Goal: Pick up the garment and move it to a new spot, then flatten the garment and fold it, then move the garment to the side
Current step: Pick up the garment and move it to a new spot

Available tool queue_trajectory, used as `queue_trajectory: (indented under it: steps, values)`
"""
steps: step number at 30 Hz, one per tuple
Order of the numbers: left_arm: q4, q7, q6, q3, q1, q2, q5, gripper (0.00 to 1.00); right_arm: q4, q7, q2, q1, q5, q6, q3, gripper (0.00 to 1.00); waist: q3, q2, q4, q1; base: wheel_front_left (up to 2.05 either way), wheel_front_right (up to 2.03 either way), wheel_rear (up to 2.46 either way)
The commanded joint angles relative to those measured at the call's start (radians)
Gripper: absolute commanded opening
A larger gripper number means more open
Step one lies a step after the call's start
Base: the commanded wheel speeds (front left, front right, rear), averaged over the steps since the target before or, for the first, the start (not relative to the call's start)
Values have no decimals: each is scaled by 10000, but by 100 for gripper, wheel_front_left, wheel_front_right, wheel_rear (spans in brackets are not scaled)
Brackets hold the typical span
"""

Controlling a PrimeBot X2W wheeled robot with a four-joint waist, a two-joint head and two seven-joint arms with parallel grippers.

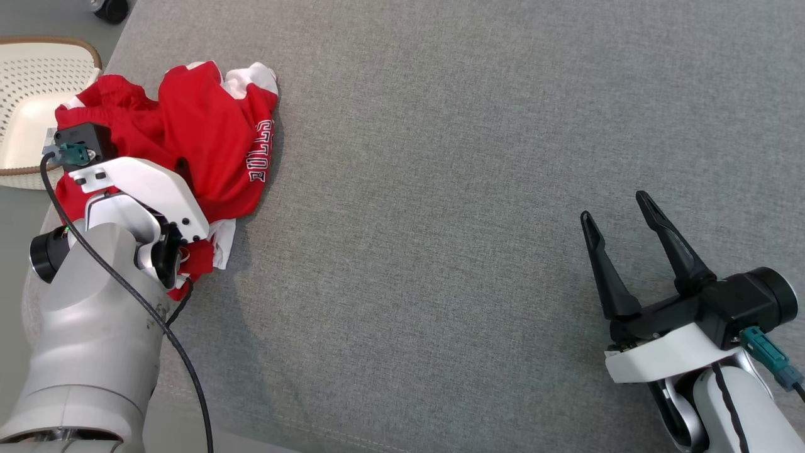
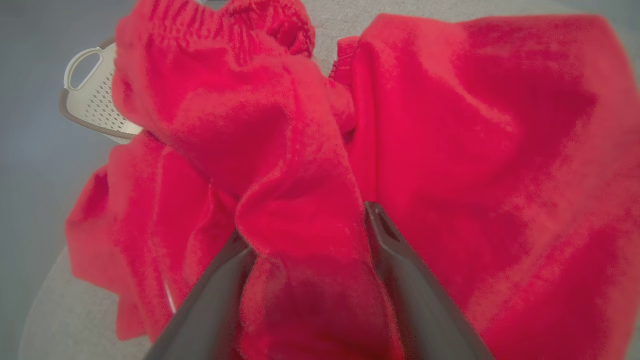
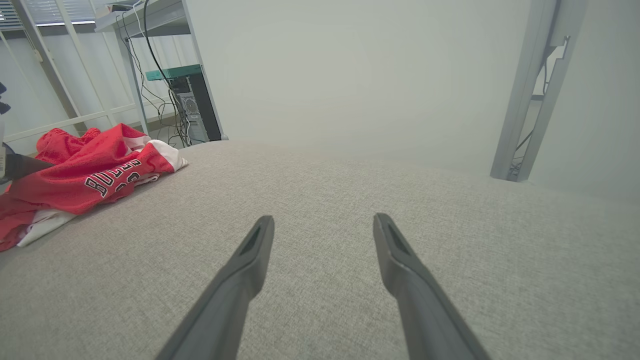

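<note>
A crumpled red garment (image 1: 207, 132) with white trim and black lettering lies at the far left of the grey fabric surface (image 1: 440, 189). My left arm's white wrist housing (image 1: 141, 189) sits over its near part and hides most of the fingers there. In the left wrist view my left gripper (image 2: 303, 220) stands open, its two dark fingers straddling a raised fold of the garment (image 2: 450, 125). My right gripper (image 1: 614, 206) hovers open and holds nothing at the lower right, far from the cloth. From its wrist view the right gripper (image 3: 324, 219) points across bare surface, with the garment (image 3: 90, 175) at the left.
A cream perforated basket (image 1: 31, 94) sits beyond the surface's left edge, close to the garment; its handle end shows behind the cloth as basket (image 2: 95, 105). A desk with a computer and cables (image 3: 185, 100) and a metal post (image 3: 530, 100) stand beyond the far edge.
</note>
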Motion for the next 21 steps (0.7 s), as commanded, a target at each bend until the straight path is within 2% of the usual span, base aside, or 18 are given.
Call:
queue_trajectory:
  steps: [1, 4, 7, 9, 13, 15, 21]
  values:
    - [16, -244, -110, 2, 65, 49, -28, 0, 29, -58, 23, -58, 15, 23, -17, 100, -73, 0, -41, -1, 0, 0, 0]
    - [-291, -1444, -245, 249, 199, 131, -261, 0, 40, -58, 103, -64, 61, 23, -7, 100, -200, 0, -121, -1, 0, 0, 0]
    - [-556, -2651, -653, 731, 414, 110, -779, 0, 48, -58, 190, 23, 112, 23, -81, 100, -396, 0, -224, -1, 0, 0, 0]
    - [-723, -3065, -983, 809, 551, 169, -858, 0, 58, -58, 271, 83, 172, 23, -139, 100, -548, 0, -311, -1, 0, 0, 0]
    - [-1505, -3391, -1245, 965, 922, 361, -834, 0, 19, -58, 437, 213, 215, 23, -258, 100, -879, 0, -523, -1, 0, 0, 0]
    - [-2452, -3418, -1197, 1062, 1136, 469, -579, 0, 17, -58, 491, 267, 253, 23, -304, 100, -1036, 0, -627, -1, 0, 0, 0]
    - [-5222, -3406, -1102, 1334, 2235, 276, 252, 0, 91, -58, 689, 484, 357, 23, -329, 100, -1491, 0, -1121, -1, 0, 0, 0]
